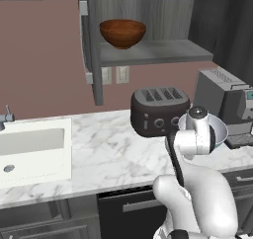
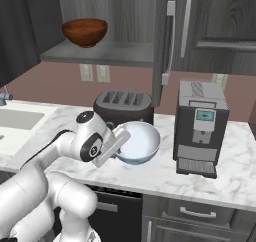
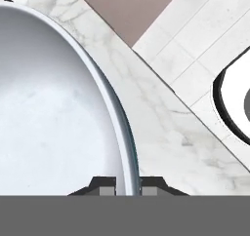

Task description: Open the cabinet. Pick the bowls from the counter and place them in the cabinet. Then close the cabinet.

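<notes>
The arm bends low and forward, its claw (image 3: 128, 185) pinched tight with fingers (image 3: 103, 186) nearly together.

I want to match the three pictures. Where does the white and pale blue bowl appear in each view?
Left base view: white and pale blue bowl at right of centre, right of the toaster, partly behind the arm.
Right base view: centre, before the toaster.
Hand view: left half, rim between the claw tips.
Shared landmark: the toaster, in both base views.
</notes>
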